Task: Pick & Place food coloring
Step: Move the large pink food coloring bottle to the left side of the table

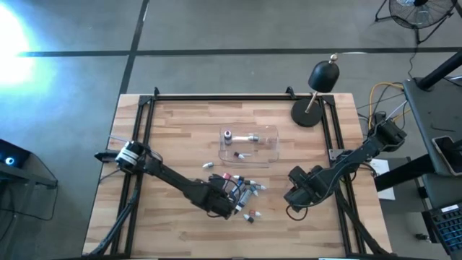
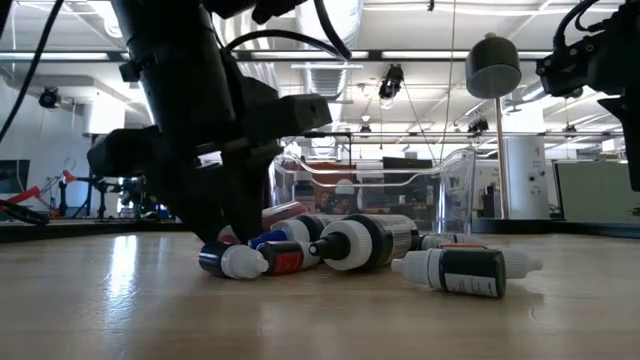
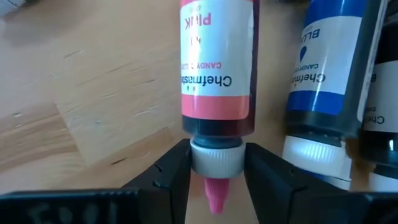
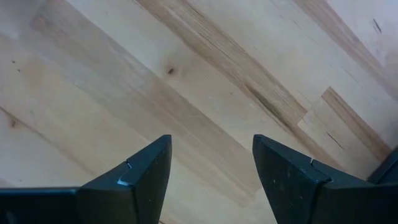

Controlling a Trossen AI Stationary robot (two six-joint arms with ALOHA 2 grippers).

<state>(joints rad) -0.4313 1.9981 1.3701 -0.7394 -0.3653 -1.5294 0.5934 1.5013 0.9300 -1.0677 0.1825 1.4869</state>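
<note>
Left gripper (image 3: 216, 171) low over the bench (image 1: 180, 130), fingers clamped on the white collar of a pink food coloring bottle (image 3: 217, 68) lying in the bottle pile (image 1: 242, 189) near the clear tray (image 1: 268, 148). Right gripper (image 4: 211, 168) over bare wood, fingers apart, holding nothing.

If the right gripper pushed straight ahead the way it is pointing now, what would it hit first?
Most likely just the bare wooden table. The right gripper stands open with nothing between its fingers, and only wood shows ahead, though how far off is unclear.
</note>
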